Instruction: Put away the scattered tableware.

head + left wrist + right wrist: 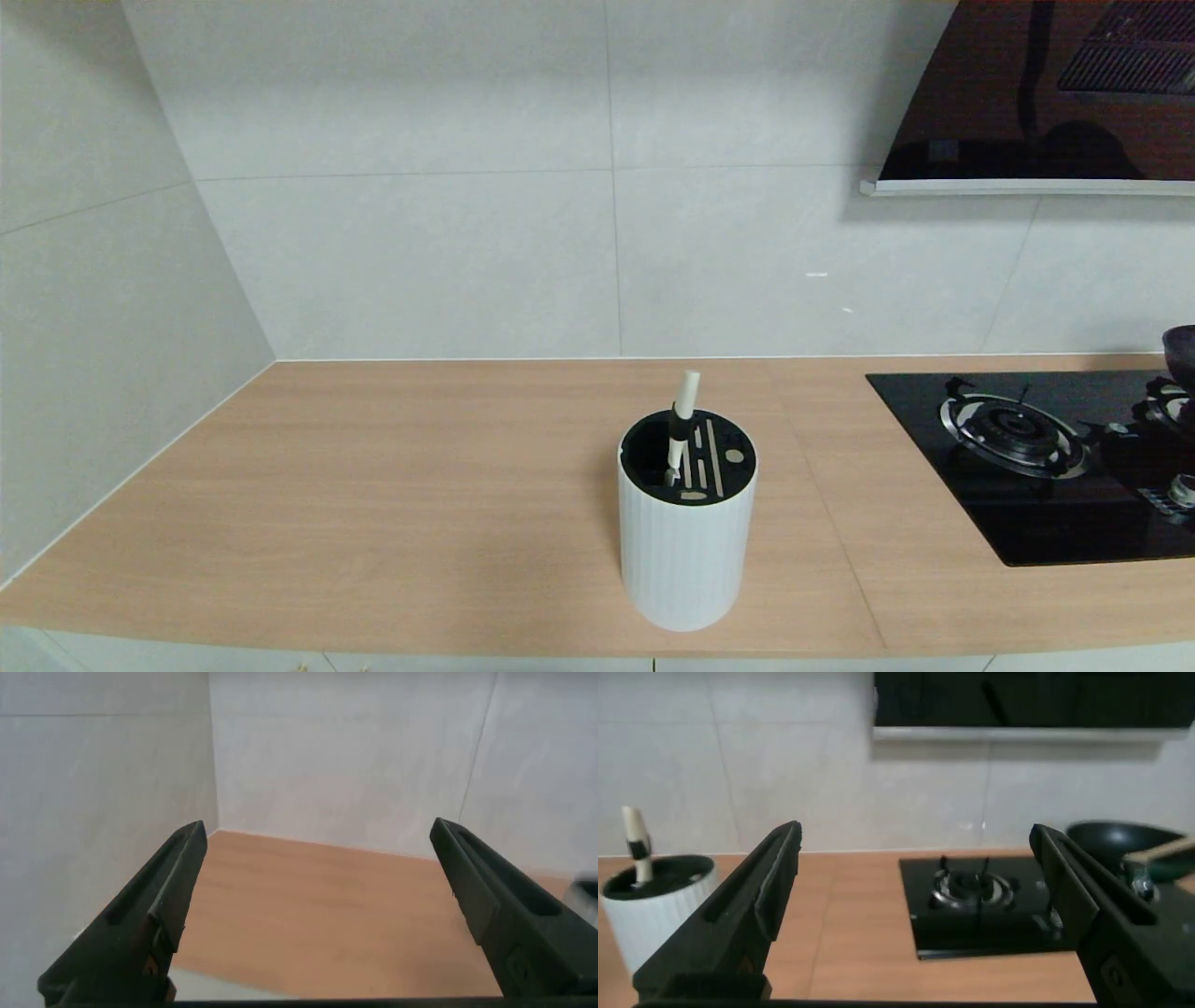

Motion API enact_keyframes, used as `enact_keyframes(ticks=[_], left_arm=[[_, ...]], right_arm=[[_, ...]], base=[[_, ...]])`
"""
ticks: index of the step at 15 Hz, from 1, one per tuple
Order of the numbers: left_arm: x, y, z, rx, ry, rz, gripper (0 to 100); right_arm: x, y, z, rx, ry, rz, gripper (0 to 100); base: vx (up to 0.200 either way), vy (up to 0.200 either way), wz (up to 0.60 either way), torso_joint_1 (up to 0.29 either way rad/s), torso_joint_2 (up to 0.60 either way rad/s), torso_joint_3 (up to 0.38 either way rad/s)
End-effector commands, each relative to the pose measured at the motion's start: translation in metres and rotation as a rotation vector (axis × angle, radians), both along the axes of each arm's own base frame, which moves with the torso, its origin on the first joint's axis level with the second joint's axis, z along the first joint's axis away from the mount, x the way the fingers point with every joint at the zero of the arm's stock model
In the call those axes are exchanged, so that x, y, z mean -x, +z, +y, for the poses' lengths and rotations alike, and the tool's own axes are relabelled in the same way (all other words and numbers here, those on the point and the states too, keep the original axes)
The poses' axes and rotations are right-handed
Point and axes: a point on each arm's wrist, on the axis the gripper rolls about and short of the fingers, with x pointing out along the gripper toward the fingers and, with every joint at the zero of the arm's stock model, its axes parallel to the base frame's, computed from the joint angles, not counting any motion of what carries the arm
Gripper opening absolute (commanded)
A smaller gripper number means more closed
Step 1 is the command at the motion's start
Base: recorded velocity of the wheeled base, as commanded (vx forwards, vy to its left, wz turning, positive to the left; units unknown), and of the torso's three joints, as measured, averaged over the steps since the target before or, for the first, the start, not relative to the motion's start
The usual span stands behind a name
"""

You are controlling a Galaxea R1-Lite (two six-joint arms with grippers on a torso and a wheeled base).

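Right tool (915, 833) spread wide; white holder (649, 910) with utensil (637, 840) stands apart.

One white ribbed holder (686, 551) stands on the one surface (420, 485). One utensil (684, 411), its handle white and black, stands inside that holder. To the right of the holder lies one black hob (1027, 523) with two burners (1015, 434) in sight, the second one farther from the holder and only partly seen. One dark pan (1116, 840) sits at the hob's end away from the holder. One extractor hood (1036, 93) hangs above and to the right of the holder. There are two pincers, a left pincer (318, 833) and a right pincer (915, 835), with two fingers apiece.
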Motion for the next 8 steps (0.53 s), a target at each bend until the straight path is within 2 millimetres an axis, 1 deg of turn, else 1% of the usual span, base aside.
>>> enact_keyframes(ticks=[1,2,3,5,6,8], left_arm=[[-0.015,-0.04,-0.001,-0.017,0.002,0.11,100],[-0.022,-0.059,-0.001,-0.022,0.002,0.166,100],[-0.023,-0.063,-0.001,-0.007,-0.004,0.172,100],[-0.024,-0.064,-0.003,0.045,-0.085,0.172,100],[-0.024,-0.067,-0.005,0.056,-0.177,0.208,100],[-0.024,-0.067,-0.005,0.057,-0.186,0.207,100]], right_arm=[[-0.017,-0.034,0.001,-0.002,0.024,0.115,100],[-0.023,-0.043,0.001,-0.003,0.027,0.138,100],[-0.028,-0.053,0.001,-0.002,0.03,0.15,100],[-0.036,-0.07,0.001,0.014,0.029,0.155,100],[-0.038,-0.075,0.001,0.032,0.029,0.184,100],[-0.038,-0.082,0.001,0.036,0.065,0.243,100]], base=[[0.0,0.0,0.0,0.0,0.0,0.0],[0.0,0.0,0.0,0.0,0.0,0.0],[0.0,0.0,0.0,0.0,0.0,0.0],[0.0,0.0,0.0,0.0,0.0,0.0],[0.0,0.0,0.0,0.0,0.0,0.0],[0.0,0.0,0.0,0.0,0.0,0.0]])
